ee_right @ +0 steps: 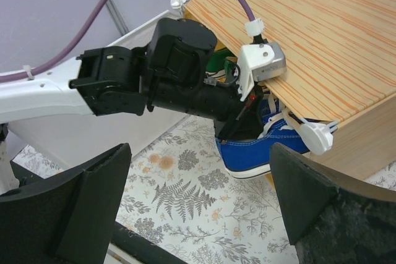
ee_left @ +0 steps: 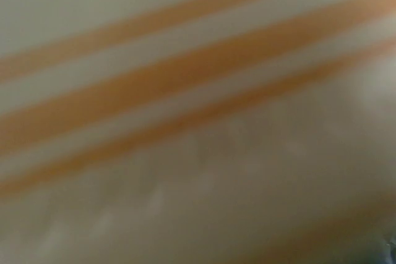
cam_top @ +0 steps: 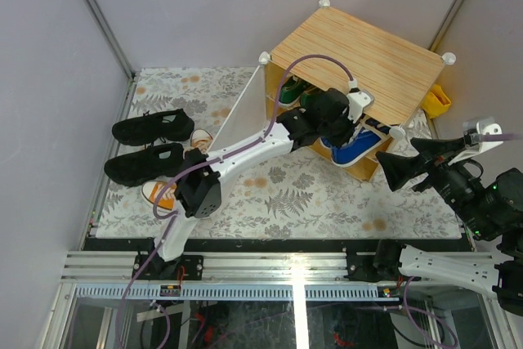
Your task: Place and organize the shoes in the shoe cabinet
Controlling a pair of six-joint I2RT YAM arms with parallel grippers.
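The left gripper (ee_right: 240,120) is closed, right by a blue shoe (ee_right: 250,156) poking out of the cabinet (ee_right: 322,41). The right gripper (ee_right: 198,171) is wide open and empty.

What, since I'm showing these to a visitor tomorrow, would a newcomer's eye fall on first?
Most striking is the left arm, stretched across the floral mat into the open front of the wood-topped shoe cabinet, right by a blue sneaker that pokes out. Next come the black shoes on the mat's left side, and the right fingers, spread wide open at the right and facing the cabinet.
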